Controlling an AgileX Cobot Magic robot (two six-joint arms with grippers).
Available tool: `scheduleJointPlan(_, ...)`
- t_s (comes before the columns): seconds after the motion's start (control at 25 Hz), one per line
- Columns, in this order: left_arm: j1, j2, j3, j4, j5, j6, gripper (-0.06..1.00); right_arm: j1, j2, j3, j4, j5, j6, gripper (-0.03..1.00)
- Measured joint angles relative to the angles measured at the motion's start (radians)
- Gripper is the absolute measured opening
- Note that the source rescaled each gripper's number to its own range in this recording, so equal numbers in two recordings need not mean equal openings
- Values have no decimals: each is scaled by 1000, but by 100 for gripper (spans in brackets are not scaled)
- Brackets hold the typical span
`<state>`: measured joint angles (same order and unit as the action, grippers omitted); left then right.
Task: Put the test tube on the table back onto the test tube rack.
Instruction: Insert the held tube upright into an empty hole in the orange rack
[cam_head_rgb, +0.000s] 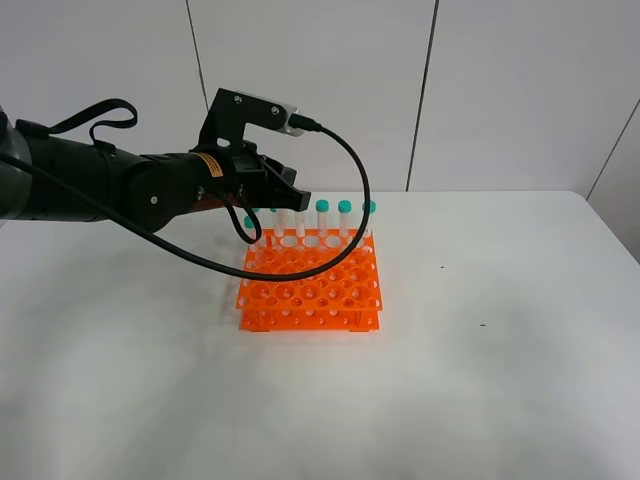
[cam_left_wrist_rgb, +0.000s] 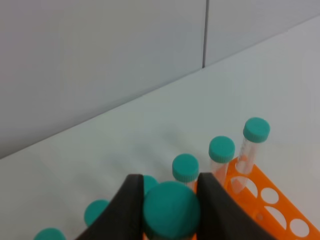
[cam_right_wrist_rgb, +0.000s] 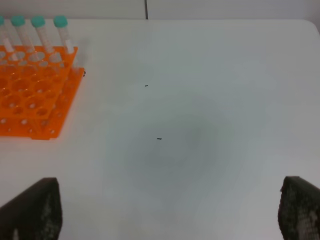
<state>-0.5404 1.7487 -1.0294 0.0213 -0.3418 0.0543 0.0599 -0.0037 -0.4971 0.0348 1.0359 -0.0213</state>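
My left gripper hovers over the back row of the orange test tube rack. In the left wrist view its two dark fingers are shut on the teal cap of a test tube, held upright above the rack. The tube's body is hidden below the cap. Several other teal-capped tubes stand in the back row. My right gripper is open over bare white table, with nothing between its fingers; it does not show in the exterior high view.
Most holes of the rack are empty. Small dark specks lie on the table to the rack's right. A grey panelled wall rises behind the table's far edge.
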Motion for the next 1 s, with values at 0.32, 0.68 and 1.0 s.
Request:
scheduleJointPlan(0.32, 31, 63, 0, 3, -19, -54, 0, 0, 0, 0, 0, 0, 0, 93)
scheduleJointPlan(0.68, 50, 76, -1, 4, -68, -84, 0, 0, 0, 0, 0, 0, 0, 93)
scheduleJointPlan(1.0, 50, 114, -1, 4, -103, -102, 0, 0, 0, 0, 0, 0, 0, 93)
